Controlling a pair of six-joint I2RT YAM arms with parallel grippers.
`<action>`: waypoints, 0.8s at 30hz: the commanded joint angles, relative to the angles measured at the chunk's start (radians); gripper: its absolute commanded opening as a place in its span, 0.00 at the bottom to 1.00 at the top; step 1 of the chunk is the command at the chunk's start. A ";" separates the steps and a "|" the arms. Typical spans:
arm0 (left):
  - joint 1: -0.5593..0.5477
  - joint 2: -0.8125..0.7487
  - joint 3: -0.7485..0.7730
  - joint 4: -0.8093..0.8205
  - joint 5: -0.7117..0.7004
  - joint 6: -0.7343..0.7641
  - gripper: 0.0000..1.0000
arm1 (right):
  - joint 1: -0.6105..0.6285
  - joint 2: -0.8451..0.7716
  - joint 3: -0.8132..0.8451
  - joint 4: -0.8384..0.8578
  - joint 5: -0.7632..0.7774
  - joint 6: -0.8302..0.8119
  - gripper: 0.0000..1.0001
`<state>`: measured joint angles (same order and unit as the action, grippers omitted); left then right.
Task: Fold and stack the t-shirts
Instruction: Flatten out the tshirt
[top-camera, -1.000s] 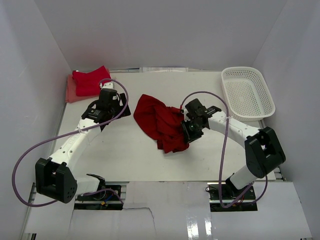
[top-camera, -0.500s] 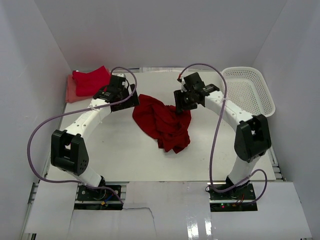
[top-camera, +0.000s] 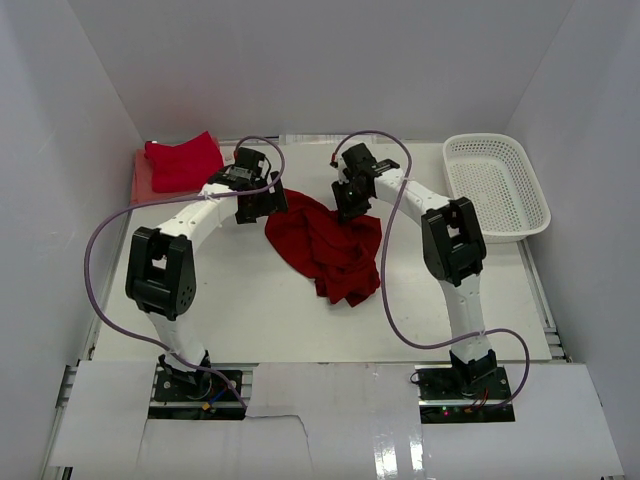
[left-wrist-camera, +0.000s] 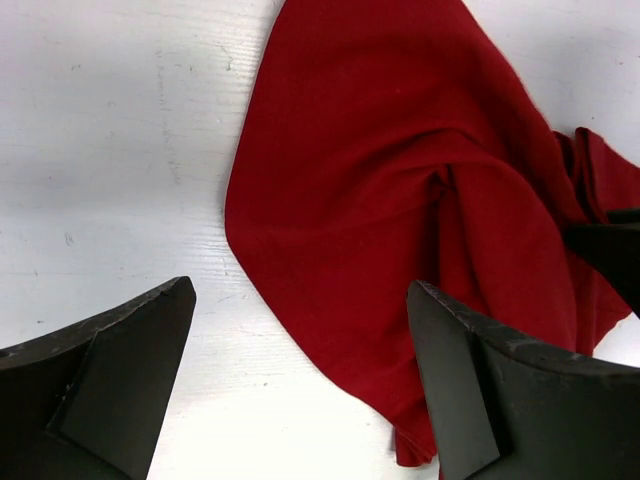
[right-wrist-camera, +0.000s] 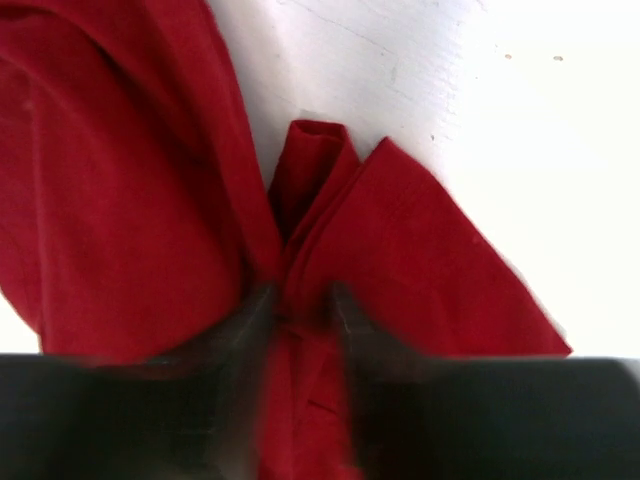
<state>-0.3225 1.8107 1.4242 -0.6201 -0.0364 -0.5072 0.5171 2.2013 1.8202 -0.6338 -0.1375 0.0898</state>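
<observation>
A deep red t-shirt (top-camera: 325, 245) lies crumpled mid-table, also filling the left wrist view (left-wrist-camera: 400, 180) and the right wrist view (right-wrist-camera: 420, 260). My left gripper (top-camera: 268, 203) hovers open over the shirt's back left edge, its jaws (left-wrist-camera: 300, 288) wide apart with cloth and bare table between them. My right gripper (top-camera: 345, 208) is down at the shirt's back right edge. Its blurred fingers (right-wrist-camera: 300, 300) straddle a raised fold of the red cloth, and the blur hides whether they pinch it. A folded red t-shirt (top-camera: 183, 160) rests on a salmon-pink one (top-camera: 142, 185) at the back left.
A white lattice basket (top-camera: 495, 185) stands at the back right with nothing showing inside. White walls close in the table on the left, back and right. Purple cables loop off both arms above the table.
Both arms have stretched toward the back of the table. The right gripper left the shirt's right side and came down on its back edge. The left gripper moved right to the shirt's back left corner.
</observation>
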 joint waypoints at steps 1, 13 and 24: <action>0.000 -0.053 0.004 0.014 -0.003 -0.004 0.98 | -0.005 0.012 0.053 -0.001 -0.002 -0.013 0.28; 0.000 -0.091 -0.039 0.031 -0.025 0.012 0.98 | 0.011 -0.363 -0.030 0.293 -0.362 0.070 0.08; 0.000 -0.177 -0.051 0.036 -0.106 0.010 0.98 | 0.024 -0.828 -0.472 0.188 -0.419 0.077 0.08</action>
<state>-0.3225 1.7325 1.3804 -0.6018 -0.1028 -0.4976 0.5385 1.3418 1.4364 -0.3180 -0.5007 0.1696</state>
